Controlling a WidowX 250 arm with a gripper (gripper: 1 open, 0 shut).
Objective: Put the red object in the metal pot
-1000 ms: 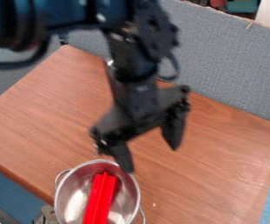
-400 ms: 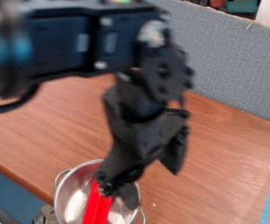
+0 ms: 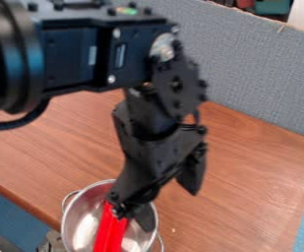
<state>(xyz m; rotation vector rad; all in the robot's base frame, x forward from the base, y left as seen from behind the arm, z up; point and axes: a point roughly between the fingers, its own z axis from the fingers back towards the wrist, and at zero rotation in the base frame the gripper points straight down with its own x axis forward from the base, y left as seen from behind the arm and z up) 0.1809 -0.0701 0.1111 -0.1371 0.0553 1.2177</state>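
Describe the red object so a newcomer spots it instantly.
On the wooden table, near its lower-left edge, sits a shiny metal pot. Inside, partly beneath the gripper, lies a long red bar, its bright color standing out against the silver.

A single camera looks down at a slant on the wooden desk (image 3: pixel 253 187) from above, facing the gray partition (image 3: pixel 266 54) beyond its far edge. It is near enough for the arm (image 3: pixel 89 49) to fill much of the upper left, with the metal pot (image 3: pixel 82 219) low in view, close to the bottom border. No second view shares the scene.
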